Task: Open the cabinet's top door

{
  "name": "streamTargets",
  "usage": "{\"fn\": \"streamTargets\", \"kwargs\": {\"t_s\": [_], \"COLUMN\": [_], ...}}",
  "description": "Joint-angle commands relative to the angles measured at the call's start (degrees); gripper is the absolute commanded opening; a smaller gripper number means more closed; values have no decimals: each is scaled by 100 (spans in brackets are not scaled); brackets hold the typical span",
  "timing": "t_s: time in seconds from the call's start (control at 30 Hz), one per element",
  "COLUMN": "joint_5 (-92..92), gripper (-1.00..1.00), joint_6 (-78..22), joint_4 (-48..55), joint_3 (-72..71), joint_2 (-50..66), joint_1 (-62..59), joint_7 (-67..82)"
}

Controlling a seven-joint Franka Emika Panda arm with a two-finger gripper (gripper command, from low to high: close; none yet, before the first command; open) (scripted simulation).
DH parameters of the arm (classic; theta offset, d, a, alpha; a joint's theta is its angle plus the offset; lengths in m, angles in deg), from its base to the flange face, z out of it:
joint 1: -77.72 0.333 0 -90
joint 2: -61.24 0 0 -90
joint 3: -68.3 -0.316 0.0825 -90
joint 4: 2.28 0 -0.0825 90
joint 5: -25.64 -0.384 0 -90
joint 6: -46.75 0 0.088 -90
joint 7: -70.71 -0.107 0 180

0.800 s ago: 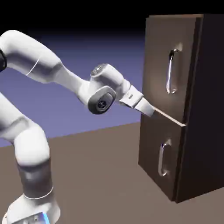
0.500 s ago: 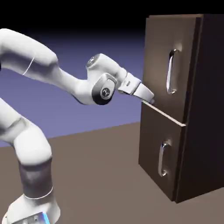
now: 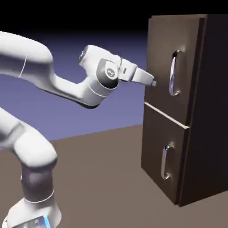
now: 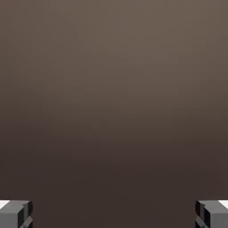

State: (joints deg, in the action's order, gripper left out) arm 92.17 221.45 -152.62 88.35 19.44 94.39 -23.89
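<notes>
A: Any writing on the arm (image 3: 67, 87)?

B: There's a round emblem (image 3: 110, 71) on the dark cap near the wrist, but its marks are too small to read. The base (image 3: 33, 213) has small markings beside a bright blue strip (image 3: 46, 221) – I can't read those either

A: And the pincer (image 3: 154, 83)?

B: Released. In the hand view its two grey fingertips (image 4: 15, 214) stand wide apart, with only a plain brown surface showing between them

A: Where's the top door (image 3: 167, 73)?

B: It's the upper front panel of the dark brown cabinet (image 3: 213, 107), on the exterior view's right, above the pale strip (image 3: 167, 116) and the lower panel (image 3: 158, 144). It sits shut, its curved silver handle (image 3: 172, 75) upright

A: Is the pincer touching it?

B: I can't tell. The tips are near the door, to the exterior view's left of the handle, about level with its lower part – and the cabinet stands upright on the brown tabletop (image 3: 98, 178)
</notes>
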Motion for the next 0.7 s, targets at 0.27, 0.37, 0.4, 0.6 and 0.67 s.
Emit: {"fn": "streamTargets", "kwargs": {"t_s": [0.27, 0.37, 0.4, 0.6, 0.67], "joint_5": [2243, 2991, 3240, 4736, 5234], "gripper": [0, 0, 0, 0, 0], "joint_6": [23, 31, 34, 50, 55], "joint_4": [360, 479, 519, 759, 839], "joint_3": [676, 901, 976, 1427, 1577], "joint_2": [-308, -411, -445, -651, -719], "joint_1": [539, 719, 778, 1138, 1257], "joint_7": [-1758, -2344, -2539, -3711, -4101]}}
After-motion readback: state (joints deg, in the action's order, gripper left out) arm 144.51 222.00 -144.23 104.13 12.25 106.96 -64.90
